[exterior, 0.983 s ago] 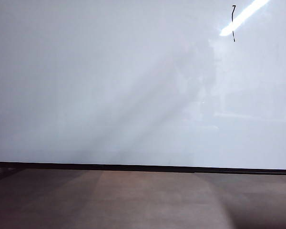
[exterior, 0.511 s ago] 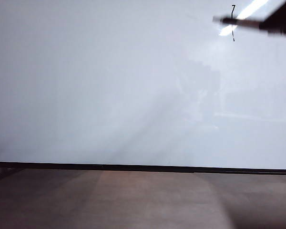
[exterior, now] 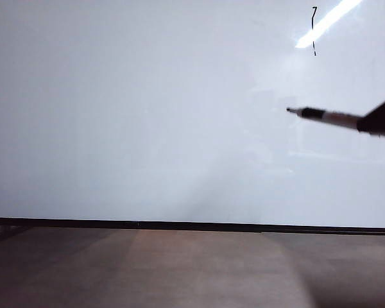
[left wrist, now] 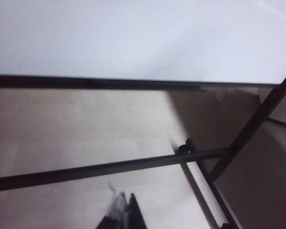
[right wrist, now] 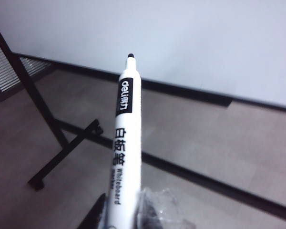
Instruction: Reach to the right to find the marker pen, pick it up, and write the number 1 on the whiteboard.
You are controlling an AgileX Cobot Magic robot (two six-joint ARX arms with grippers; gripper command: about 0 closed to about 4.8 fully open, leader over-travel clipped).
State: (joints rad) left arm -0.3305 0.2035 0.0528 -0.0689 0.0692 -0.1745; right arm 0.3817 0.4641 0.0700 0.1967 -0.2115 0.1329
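Observation:
The whiteboard (exterior: 147,115) fills most of the exterior view, down to its thin black lower edge. The number 1 (exterior: 314,31) is a thin black stroke near the board's top right. Well below it, the marker pen (exterior: 326,116) pokes in from the right, white-bodied with a black band and dark tip. My right gripper (exterior: 380,120) is shut on its rear end. In the right wrist view the marker pen (right wrist: 125,138) stands between the fingers of the right gripper (right wrist: 124,215). My left gripper (left wrist: 125,206) is shut, low over the floor, holding nothing.
A brown floor (exterior: 179,269) runs below the board. Black stand bars (left wrist: 109,168) and a slanted strut (left wrist: 260,121) cross the left wrist view. A stand leg (right wrist: 62,143) lies beside the pen in the right wrist view. A bright glare streak (exterior: 327,21) crosses the number.
The pen and right gripper came in from the right at the number's height, then dropped to mid-board. A second ago neither was in the exterior view.

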